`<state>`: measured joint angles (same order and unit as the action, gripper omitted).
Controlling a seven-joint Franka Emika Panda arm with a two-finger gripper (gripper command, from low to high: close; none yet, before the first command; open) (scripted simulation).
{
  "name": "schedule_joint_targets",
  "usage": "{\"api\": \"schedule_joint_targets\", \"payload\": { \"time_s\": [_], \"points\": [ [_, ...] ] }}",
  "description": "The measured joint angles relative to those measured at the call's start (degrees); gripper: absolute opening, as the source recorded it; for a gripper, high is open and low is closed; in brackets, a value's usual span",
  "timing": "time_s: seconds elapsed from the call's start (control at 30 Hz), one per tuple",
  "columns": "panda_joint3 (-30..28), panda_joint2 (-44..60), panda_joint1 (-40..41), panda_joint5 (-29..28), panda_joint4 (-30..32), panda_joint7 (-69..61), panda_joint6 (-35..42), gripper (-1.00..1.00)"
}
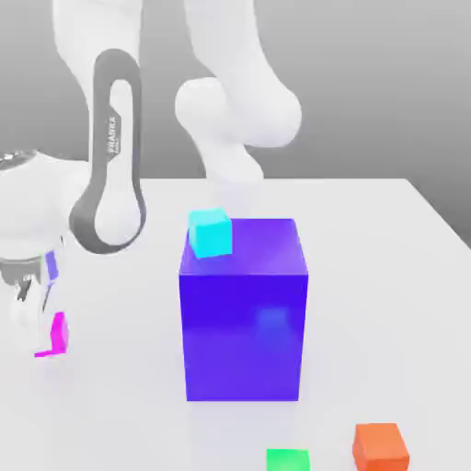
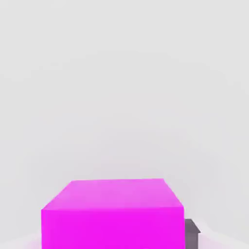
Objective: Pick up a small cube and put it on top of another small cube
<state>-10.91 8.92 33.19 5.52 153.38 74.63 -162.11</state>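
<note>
Now, the small cube point(image 1: 55, 335) is showing plain magenta-pink, matte and unmarked, sitting on the white table point(image 1: 386, 276) at about 9 o'clock from the big blue-purple block point(image 1: 243, 308). My gripper point(image 1: 35, 299) is hanging right at it, the cube partly hidden behind my fingers; I cannot tell how far they are spread or whether they are gripping. A cyan cube point(image 1: 211, 232) is resting on top of the block, near its left edge. The green cube point(image 1: 288, 460) is getting cut off at 6 o'clock, beside the orange cube point(image 1: 380, 445).
</note>
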Motion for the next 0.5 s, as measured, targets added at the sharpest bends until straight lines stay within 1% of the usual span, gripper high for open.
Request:
{"api": "schedule_joint_targets", "payload": {
  "time_s": [0.1,0.2,0.37,0.43,0.5],
  "points": [
    [4.2,0.1,-5.4,-2.7,-3.9,1.1,4.0,-1.0],
    [9.7,1.4,-11.4,-5.1,-8.8,2.0,7.6,-1.0],
    [17.1,2.9,-19.9,-8.0,-14.9,2.9,12.2,-1.0],
    [19.6,3.9,-23.0,-9.1,-17.1,3.3,13.4,-1.0],
    [21.1,8.3,-26.6,-11.5,-20.3,4.4,12.2,-1.0]
  ]
}}
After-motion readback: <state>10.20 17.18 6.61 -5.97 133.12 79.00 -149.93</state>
